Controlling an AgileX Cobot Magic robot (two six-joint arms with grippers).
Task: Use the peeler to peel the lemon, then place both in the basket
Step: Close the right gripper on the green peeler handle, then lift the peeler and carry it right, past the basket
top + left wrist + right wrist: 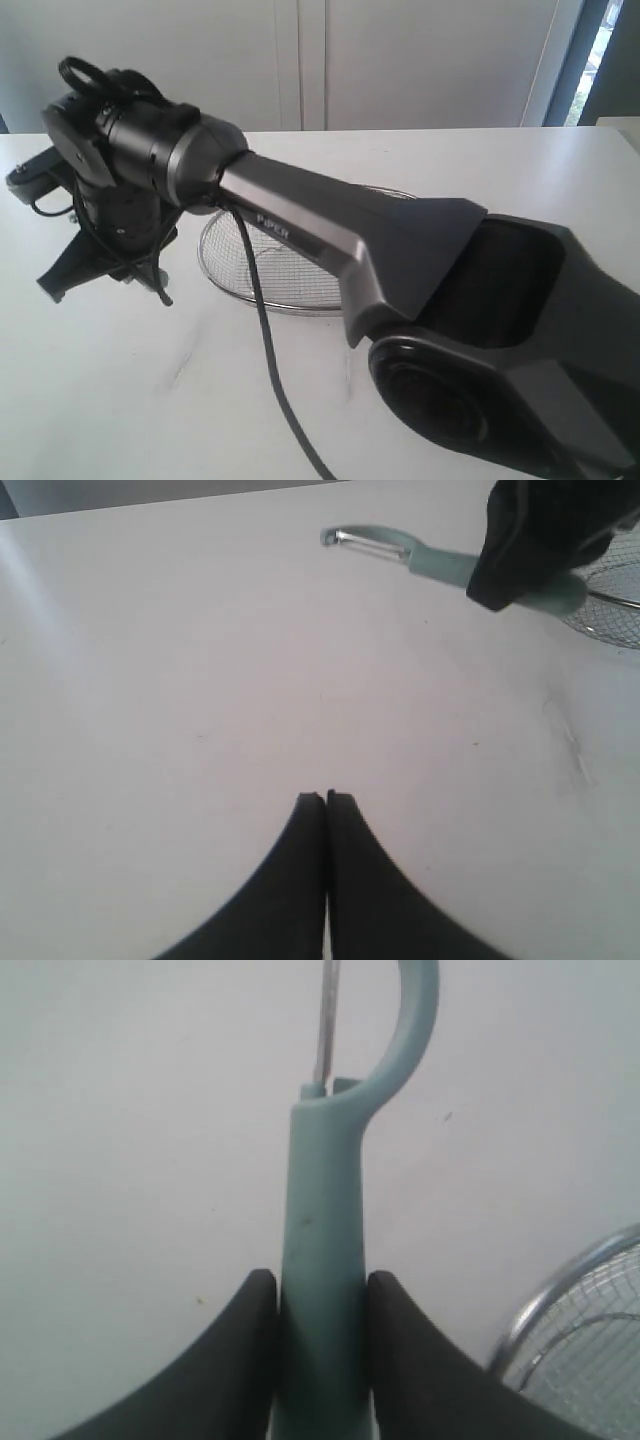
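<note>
Left wrist view shows the left hand pressed together, empty, above the table. Farther right, the right hand is clamped on the peeler handle, just beside the basket. No lemon is visible, so peeling and loading the basket both appear still to do.

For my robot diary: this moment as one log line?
right gripper: shut on peeler | left gripper: shut, empty | peeler: held above table beside basket | lemon: unseen
</note>
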